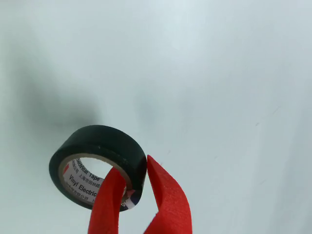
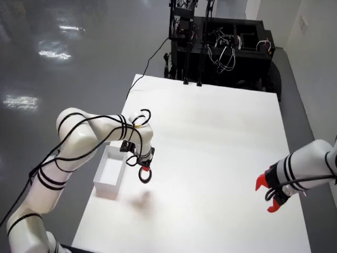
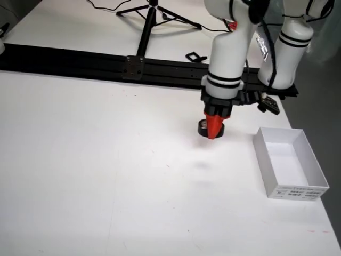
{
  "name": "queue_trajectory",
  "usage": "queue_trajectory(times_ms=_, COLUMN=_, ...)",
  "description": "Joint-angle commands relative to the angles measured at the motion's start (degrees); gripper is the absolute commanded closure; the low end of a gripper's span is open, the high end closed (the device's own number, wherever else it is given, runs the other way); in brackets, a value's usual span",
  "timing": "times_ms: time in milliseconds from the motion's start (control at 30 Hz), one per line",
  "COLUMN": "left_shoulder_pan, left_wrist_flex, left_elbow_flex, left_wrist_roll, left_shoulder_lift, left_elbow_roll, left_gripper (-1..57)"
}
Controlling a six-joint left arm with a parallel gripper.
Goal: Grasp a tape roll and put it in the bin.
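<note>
Above the white table (image 2: pixel 221 137), off the surface: black tape roll (image 1: pixel 100 163) pinched through its wall by the red gripper (image 1: pixel 134 187), one finger inside the core, one outside. Seen only in the wrist view: finger placement, plus "Vinyl Electrical Tape" on the inner label. Seen only in the overhead and front views: white bin (image 3: pixel 290 169) at 3 o'clock of the roll in the front view, near but apart; second arm (image 2: pixel 300 174) at the table's far edge.

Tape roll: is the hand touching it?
Touching. The wrist view shows the tape roll pinched in the hand: one red finger inside the ring, the other against its outer wall.
</note>
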Motion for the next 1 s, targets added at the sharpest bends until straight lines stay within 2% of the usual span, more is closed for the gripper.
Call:
queue_trajectory(times_ms=33, left_shoulder_pan=15.4, left_wrist_flex=1.8, left_elbow_flex=9.3, left_wrist_roll=-2.6, left_shoulder_lift=-10.3, left_elbow_roll=1.3, left_gripper=57.1)
queue_trajectory(times_ms=567, left_shoulder_pan=30.3, left_wrist_flex=3.6, left_elbow_flex=12.1, left_wrist_roll=-6.5, left_shoulder_lift=-14.4, left_elbow_roll=1.3, left_gripper=57.3)
queue_trajectory(times_ms=1000, left_shoulder_pan=31.9, left_wrist_flex=0.6, left_elbow_flex=12.6, left_wrist_roll=-8.4, left_shoulder_lift=-8.9, left_elbow_roll=1.1, left_gripper=57.3)
